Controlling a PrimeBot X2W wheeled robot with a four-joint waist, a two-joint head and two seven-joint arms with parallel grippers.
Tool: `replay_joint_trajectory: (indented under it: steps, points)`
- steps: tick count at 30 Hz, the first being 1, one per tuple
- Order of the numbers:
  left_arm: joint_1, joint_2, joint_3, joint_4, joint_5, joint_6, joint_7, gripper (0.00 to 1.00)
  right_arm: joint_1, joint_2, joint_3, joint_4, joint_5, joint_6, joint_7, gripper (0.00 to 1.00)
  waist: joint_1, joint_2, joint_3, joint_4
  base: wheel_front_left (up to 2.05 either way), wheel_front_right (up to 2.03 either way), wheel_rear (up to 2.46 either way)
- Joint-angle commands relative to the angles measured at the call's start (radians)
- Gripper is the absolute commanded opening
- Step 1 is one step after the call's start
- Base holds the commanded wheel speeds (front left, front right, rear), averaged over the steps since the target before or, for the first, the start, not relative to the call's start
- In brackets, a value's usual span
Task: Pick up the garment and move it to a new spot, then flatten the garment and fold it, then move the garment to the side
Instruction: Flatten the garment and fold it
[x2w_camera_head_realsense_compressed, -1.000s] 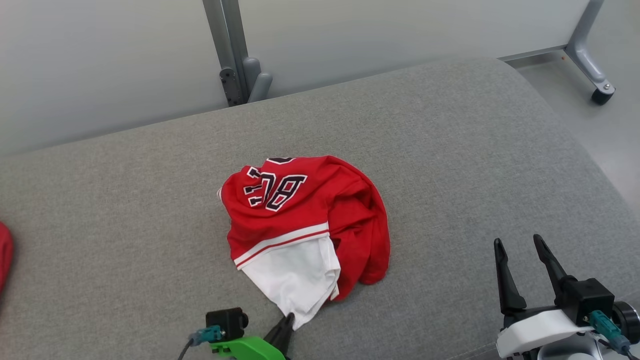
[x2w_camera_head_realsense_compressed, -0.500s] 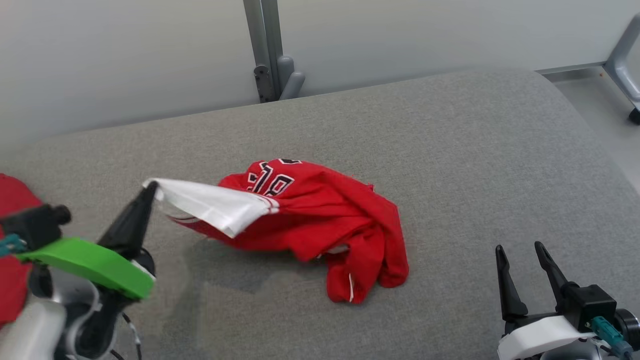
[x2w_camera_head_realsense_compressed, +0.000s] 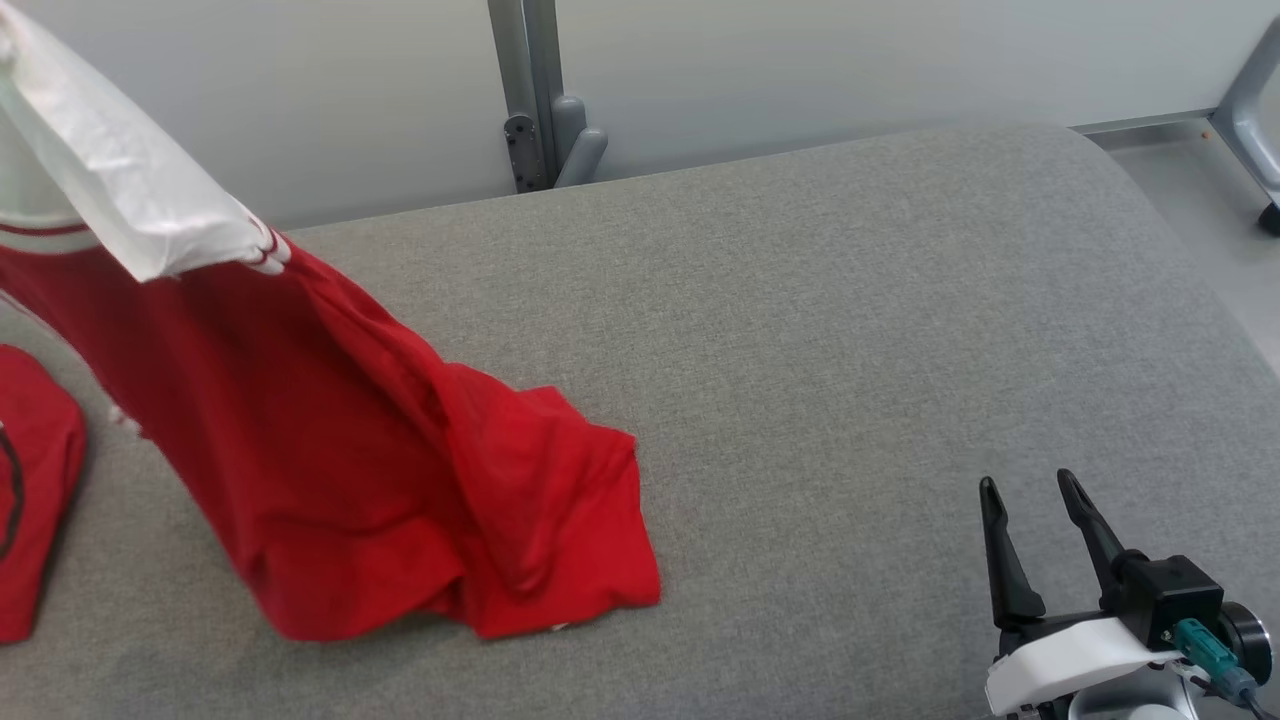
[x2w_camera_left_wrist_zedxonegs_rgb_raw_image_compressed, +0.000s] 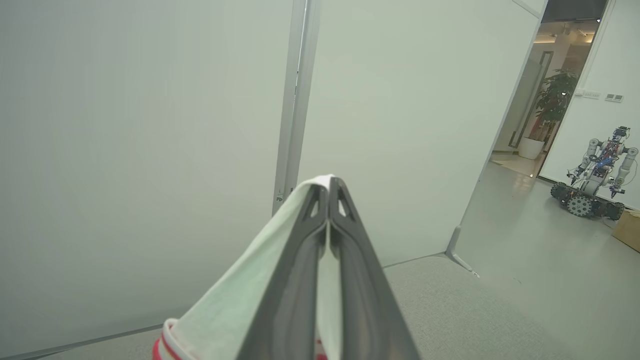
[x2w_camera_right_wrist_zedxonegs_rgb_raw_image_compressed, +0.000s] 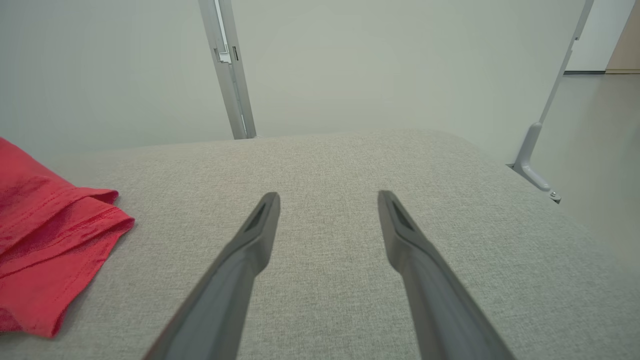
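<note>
Red garment (x2w_camera_head_realsense_compressed: 330, 450) high in left tool (x2w_camera_left_wrist_zedxonegs_rgb_raw_image_compressed: 328, 186)

The head camera looks forward and down onto the grey tabletop (x2w_camera_head_realsense_compressed: 850, 300), with the right fingers (x2w_camera_head_realsense_compressed: 1005, 560) at its lower right. The right wrist camera sits low behind those fingers, facing along them across the tabletop to the partition post (x2w_camera_right_wrist_zedxonegs_rgb_raw_image_compressed: 227, 70). Both views share the red garment (x2w_camera_right_wrist_zedxonegs_rgb_raw_image_compressed: 45, 235) left of the fingers. The left wrist camera, held high, looks past the left fingers (x2w_camera_left_wrist_zedxonegs_rgb_raw_image_compressed: 300, 280) at that post.
</note>
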Motion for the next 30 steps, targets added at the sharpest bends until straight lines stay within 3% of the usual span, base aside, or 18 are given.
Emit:
replay_joint_trajectory:
  steps: [1, 17, 23, 30]
  points:
    - [-0.047, 0.017, -0.002, -0.003, -0.005, -0.007, 0.015, 0.0, -0.013, -0.003, 0.001, 0.003, 0.009, -0.001, -0.001, 1.0, 0.0, 0.0, 0.001, -0.01, 0.0, 0.0, 0.0]
    - [-0.36, 0.039, -0.036, -0.016, -0.133, -0.031, 0.19, 0.0, -0.012, -0.003, -0.002, 0.004, -0.005, -0.001, -0.001, 1.0, 0.0, 0.0, -0.006, -0.108, 0.0, 0.0, 0.0]
    - [-0.382, -0.038, -0.118, 0.06, -0.125, -0.033, 0.196, 0.0, -0.03, -0.002, 0.005, 0.006, 0.0, -0.001, -0.001, 1.0, 0.0, 0.0, 0.007, -0.127, 0.0, 0.0, 0.0]
    - [-0.412, -0.24, -0.294, 0.213, -0.065, -0.065, 0.138, 0.0, -0.07, -0.002, 0.05, 0.013, 0.01, -0.001, -0.001, 1.0, 0.0, 0.0, 0.038, -0.171, 0.0, 0.0, 0.0]
